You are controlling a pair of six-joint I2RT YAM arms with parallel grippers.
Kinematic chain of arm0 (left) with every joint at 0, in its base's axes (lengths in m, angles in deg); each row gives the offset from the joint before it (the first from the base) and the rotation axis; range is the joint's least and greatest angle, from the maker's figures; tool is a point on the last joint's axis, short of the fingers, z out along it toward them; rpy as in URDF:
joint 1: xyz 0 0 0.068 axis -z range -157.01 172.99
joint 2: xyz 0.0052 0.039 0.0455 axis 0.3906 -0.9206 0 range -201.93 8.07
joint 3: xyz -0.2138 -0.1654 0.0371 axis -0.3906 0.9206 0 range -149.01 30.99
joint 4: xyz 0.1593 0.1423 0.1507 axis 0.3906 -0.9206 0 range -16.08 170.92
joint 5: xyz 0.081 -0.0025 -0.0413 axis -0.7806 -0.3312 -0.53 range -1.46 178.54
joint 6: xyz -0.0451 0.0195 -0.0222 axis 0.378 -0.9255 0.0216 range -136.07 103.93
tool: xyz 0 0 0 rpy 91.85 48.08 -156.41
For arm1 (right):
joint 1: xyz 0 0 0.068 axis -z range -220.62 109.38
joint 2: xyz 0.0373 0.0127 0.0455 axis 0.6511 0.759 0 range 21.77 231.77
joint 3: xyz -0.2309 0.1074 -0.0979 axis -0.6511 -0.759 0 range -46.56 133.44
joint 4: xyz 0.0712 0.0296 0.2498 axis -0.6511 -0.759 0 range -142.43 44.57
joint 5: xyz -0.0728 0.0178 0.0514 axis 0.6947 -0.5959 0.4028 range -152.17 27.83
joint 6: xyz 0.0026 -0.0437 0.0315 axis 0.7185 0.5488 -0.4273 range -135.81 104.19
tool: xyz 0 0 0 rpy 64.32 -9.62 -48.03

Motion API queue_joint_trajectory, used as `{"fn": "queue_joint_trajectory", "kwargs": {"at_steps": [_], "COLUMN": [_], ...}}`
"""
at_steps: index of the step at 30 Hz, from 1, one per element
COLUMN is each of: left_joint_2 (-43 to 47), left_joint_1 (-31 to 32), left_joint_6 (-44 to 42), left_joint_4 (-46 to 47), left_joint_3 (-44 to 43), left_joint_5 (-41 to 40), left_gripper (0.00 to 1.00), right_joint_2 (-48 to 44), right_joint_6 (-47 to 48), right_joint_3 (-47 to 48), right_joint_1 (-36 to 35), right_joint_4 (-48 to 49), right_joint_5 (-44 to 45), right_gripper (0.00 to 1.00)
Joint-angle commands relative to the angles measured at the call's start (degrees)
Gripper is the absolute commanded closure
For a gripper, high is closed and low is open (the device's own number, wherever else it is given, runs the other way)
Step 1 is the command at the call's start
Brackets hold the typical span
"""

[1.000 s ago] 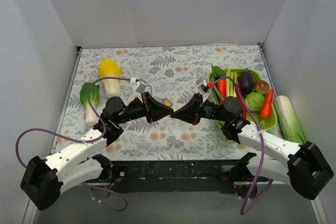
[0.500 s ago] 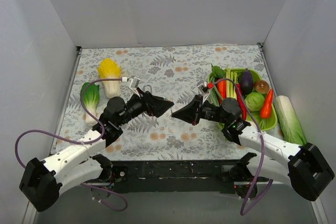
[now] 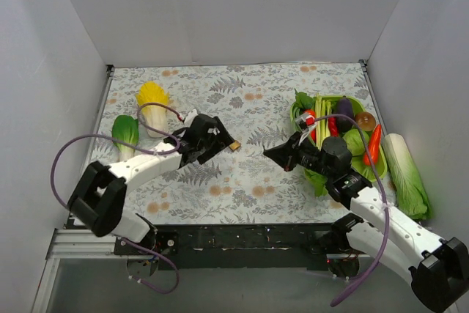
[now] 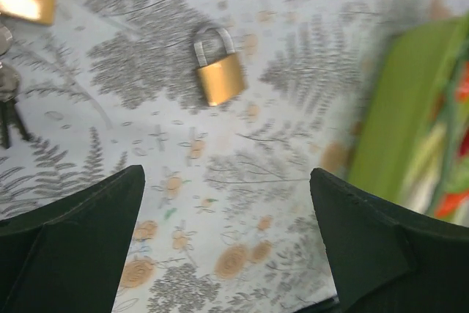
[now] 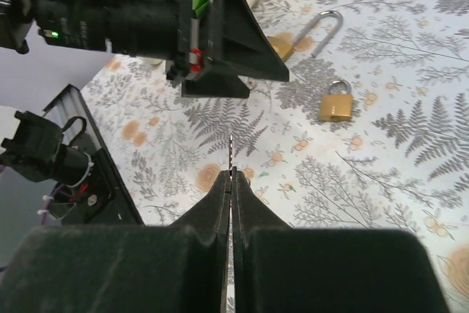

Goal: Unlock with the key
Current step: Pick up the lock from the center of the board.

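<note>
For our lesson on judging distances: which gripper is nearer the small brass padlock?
Left. The left gripper is open just short of the small brass padlock; the right gripper, shut, sits farther off on the padlock's other side.

The left arm stretches forward, its end effector [image 4: 227,174] angled down with jaws spread wide. To its right and well apart, the right end effector [image 5: 231,177] faces it, fingers pinched tight on a thin metal key [image 5: 231,153].
</note>
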Motion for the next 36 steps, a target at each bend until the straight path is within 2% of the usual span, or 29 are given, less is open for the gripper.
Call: {"fn": "queue_joint_trajectory", "kwargs": {"at_steps": [1, 7, 10, 15, 21, 24, 30, 36], "left_joint_2": [-10.40, -25.25, -29.04, -33.97, -41.35, -44.42, -48.03, -49.09], "left_joint_1": [1.42, 2.74, 2.74, 2.74, 2.74, 2.83, 3.00, 3.79], "left_joint_6": [4.21, 4.38, 4.38, 3.85, 2.27, 1.75, 0.69, 1.04], "left_joint_4": [-13.41, -22.47, -24.50, -28.80, -37.15, -39.88, -41.99, -43.05], "left_joint_3": [-8.68, -22.30, -25.22, -31.98, -41.81, -45.60, -48.52, -47.72], "left_joint_5": [-5.70, -7.81, -7.63, -8.95, -12.38, -12.20, -11.68, -12.47], "left_gripper": [0.06, 0.05, 0.05, 0.13, 0.27, 0.28, 0.39, 0.43], "right_joint_2": [-4.39, -9.66, -12.56, -16.34, -18.98, -19.77, -20.56, -20.57], "right_joint_6": [5.90, 5.55, 5.98, 8.01, 8.97, 8.62, 8.36, 8.01], "right_joint_3": [2.61, -1.25, -2.14, -2.93, -3.98, -4.51, -5.21, -6.09], "right_joint_1": [0.23, 0.23, 0.14, 0.23, 0.14, 0.14, 0.14, 0.23], "right_joint_4": [-8.72, -8.72, -10.12, -13.02, -13.82, -13.21, -13.20, -12.50], "right_joint_5": [6.61, 6.70, 7.75, 9.42, 10.30, 9.86, 8.81, 8.46], "right_gripper": [0.99, 0.99, 0.99, 0.99, 0.99, 0.99, 0.99, 0.99]}}
